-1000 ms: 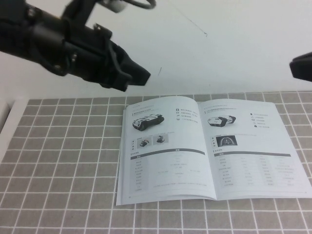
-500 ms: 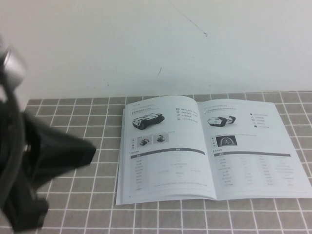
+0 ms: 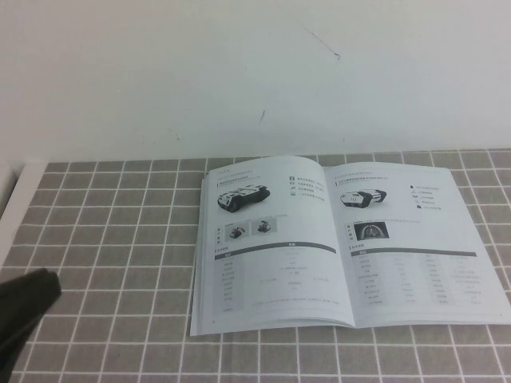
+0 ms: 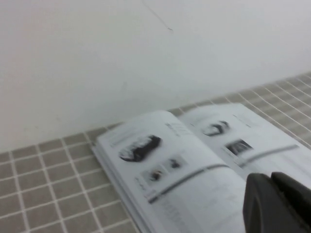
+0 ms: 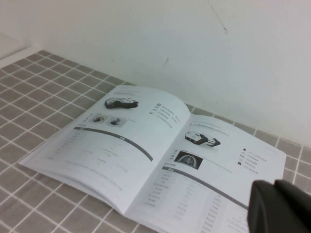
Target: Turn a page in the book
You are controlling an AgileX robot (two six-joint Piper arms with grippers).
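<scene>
Left tool (image 3: 24,307) dropped from upper left to lower-left corner of high view, fingers together, empty. Right tool (image 5: 282,206) gone from high view; fingers together, empty. Book (image 3: 343,243) open flat on table (image 3: 104,231), centre-right, unchanged; page turn apparently done.

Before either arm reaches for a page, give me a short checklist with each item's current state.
1. Book lies open and flat on the tiled mat: ok.
2. Nothing rests on the pages: ok.
3. Left gripper clear of the book, raised at the near left: ok.
4. Right gripper clear of the pages: ok in its wrist view.
5. Fingers closed: both ok.
6. Page already pinched: not ok.
</scene>
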